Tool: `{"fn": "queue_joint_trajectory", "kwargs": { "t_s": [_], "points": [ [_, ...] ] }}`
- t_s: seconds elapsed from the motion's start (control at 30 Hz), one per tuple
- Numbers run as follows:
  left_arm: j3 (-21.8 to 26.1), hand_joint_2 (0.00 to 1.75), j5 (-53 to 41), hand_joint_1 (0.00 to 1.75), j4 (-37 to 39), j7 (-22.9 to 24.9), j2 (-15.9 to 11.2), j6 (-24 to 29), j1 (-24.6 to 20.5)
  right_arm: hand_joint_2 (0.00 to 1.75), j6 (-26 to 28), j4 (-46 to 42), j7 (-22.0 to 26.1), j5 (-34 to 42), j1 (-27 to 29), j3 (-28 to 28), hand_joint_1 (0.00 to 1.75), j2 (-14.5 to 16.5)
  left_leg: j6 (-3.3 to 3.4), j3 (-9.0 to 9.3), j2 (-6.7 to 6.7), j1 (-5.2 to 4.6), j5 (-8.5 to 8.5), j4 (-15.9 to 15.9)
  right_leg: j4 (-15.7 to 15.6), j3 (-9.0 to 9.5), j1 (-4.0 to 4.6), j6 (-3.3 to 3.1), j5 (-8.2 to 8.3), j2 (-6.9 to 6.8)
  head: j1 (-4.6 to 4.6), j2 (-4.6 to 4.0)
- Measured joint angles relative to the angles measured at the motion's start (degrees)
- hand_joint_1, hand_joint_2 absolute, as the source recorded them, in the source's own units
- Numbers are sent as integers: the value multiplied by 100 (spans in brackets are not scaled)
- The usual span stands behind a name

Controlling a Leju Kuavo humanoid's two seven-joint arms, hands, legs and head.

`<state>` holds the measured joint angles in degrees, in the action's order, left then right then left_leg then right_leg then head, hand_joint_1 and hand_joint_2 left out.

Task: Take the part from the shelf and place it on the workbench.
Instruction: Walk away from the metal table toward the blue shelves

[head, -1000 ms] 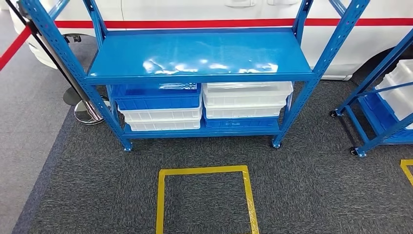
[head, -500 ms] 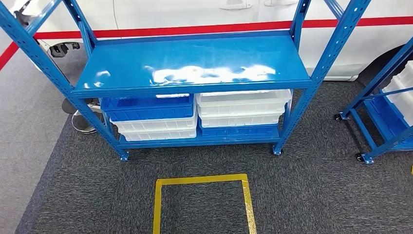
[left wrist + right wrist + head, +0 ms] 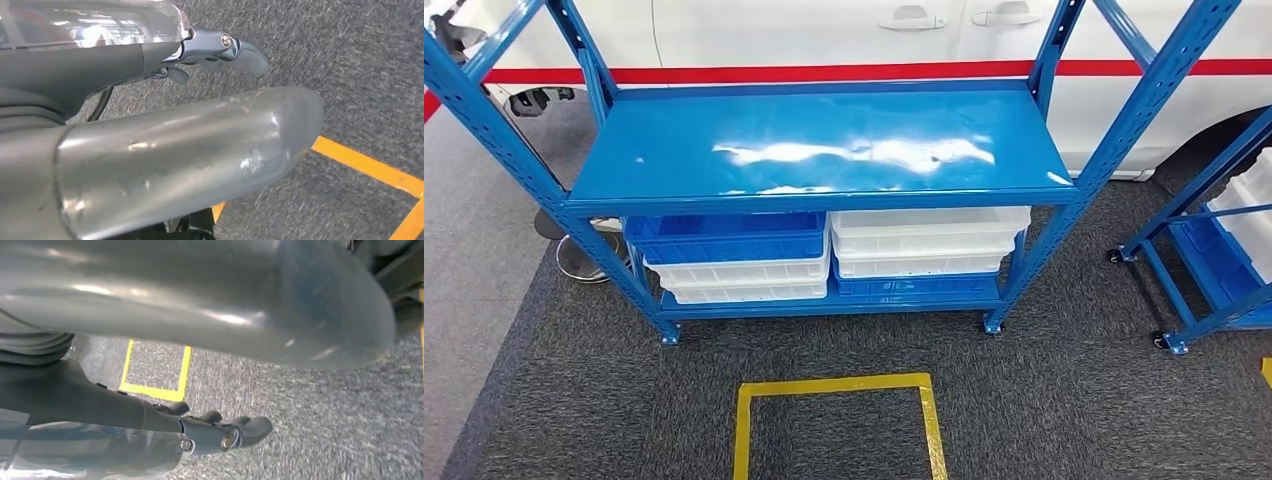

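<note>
The part lies somewhere out of sight, presumably within the bins under the shelf board, so its place, heading and long axis cannot be told. In the head view the blue shelf (image 3: 824, 150) stands on dark carpet (image 3: 1074, 400) before a white car (image 3: 824, 30); its glossy upper board is bare. Below it, a blue bin (image 3: 724, 235) sits on stacked white bins (image 3: 744, 280), and beside them white bins (image 3: 924, 235) rest on another blue bin (image 3: 914, 287). A yellow tape square (image 3: 834, 385) marks the floor in front. In the left wrist view the left hand (image 3: 150, 55) hangs over carpet, fingers (image 3: 245, 52) stretched out, grasping nothing. In the right wrist view the right hand (image 3: 150, 425) hangs likewise, fingers (image 3: 250, 430) loosely extended and released
</note>
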<state>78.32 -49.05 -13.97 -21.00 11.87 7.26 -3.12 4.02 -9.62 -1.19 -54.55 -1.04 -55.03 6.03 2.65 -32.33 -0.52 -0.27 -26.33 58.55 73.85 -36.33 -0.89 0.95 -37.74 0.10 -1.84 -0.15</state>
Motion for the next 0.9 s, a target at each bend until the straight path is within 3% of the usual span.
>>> {"fn": "queue_joint_trajectory", "kwargs": {
  "t_s": [0.03,0.07,0.13,0.17,0.33,0.4,0.47,0.5,0.53,0.57,0.63,0.67,0.7,0.77,0.83,0.9],
  "points": [
    [1,0,0,0,0,6,0,5,3,0,1,0,-1,-1,6,-1,0,12,-7,40,-6,2,-32,1,1,-76,-13,15,135,-1,0,0],
    [0,0,-1,0,0,13,3,8,7,0,0,0,-2,-1,11,-1,0,19,-22,91,-14,7,-69,4,-215,-42,-26,26,380,-2,1,0],
    [0,0,-2,0,0,21,12,13,11,0,-1,0,-4,-1,21,-3,0,27,-80,177,-28,7,-155,21,-908,172,-35,29,863,0,1,0],
    [-1,0,-2,0,0,23,16,16,8,0,-2,0,-5,-1,19,-5,0,26,-117,194,-34,1,-192,34,-1175,271,-30,8,978,3,-1,0],
    [-1,0,-5,0,-1,41,16,28,-18,0,-10,0,-11,-7,2,-9,0,21,-273,198,-36,2,-305,94,-1415,378,-19,-155,961,4,-1,0],
    [-1,0,-5,0,-2,58,17,38,-17,0,-32,0,-13,-7,6,-15,0,-5,-340,4,-14,20,-572,546,-1448,411,-39,-209,956,-17,-2,0],
    [-1,0,-7,0,-2,73,19,44,-14,87,-59,0,-14,-7,10,-23,0,-45,-387,-393,5,42,-898,1315,-1450,423,-29,-241,937,-35,-2,0],
    [-1,0,-7,0,-2,75,19,48,-11,131,-68,0,-14,-7,9,-30,0,-60,-395,-546,7,49,-949,1574,-1449,432,-23,-250,927,-39,-2,0],
    [-1,0,-8,0,-2,78,19,55,-8,175,-71,0,-14,-7,9,-39,0,-72,-392,-606,8,50,-880,1629,-1449,447,-18,-253,916,-41,-2,0],
    [-1,0,-8,0,-2,83,19,66,-6,175,-71,0,-14,-7,8,-49,0,-80,-377,-552,9,49,-701,1454,-1449,470,-14,-252,903,-39,-2,0],
    [0,0,-8,0,-2,90,16,87,-5,175,-70,2,-14,-7,9,-62,0,-83,-303,-224,13,31,-255,688,-1451,528,-3,-236,870,-37,-1,0],
    [0,0,-8,0,-2,92,14,95,-9,175,-70,5,-14,-7,7,-65,0,-83,-262,-79,16,15,-128,356,-1450,545,5,-219,855,-36,-2,0],
    [-1,0,-8,0,-2,92,12,99,-13,175,-71,7,-14,-8,5,-69,0,-83,-228,7,19,-2,-74,147,-1451,550,8,-193,847,-37,-2,0],
    [-1,0,-10,0,-2,92,10,101,-14,175,-71,9,-14,-9,-3,-81,0,-83,-184,28,18,-28,-85,49,-1474,554,5,-128,849,-40,-2,0],
    [-1,0,-11,0,-2,92,16,101,-3,175,-70,9,-14,-10,-7,-91,0,-83,-122,83,19,10,-37,-49,-1459,570,5,-65,820,-40,-1,0],
    [-1,0,-11,0,-3,92,22,101,-4,175,-69,9,-14,-13,-8,-98,0,-80,-58,149,29,49,17,-152,-1126,427,7,-30,600,-29,-1,0]
  ]
}}
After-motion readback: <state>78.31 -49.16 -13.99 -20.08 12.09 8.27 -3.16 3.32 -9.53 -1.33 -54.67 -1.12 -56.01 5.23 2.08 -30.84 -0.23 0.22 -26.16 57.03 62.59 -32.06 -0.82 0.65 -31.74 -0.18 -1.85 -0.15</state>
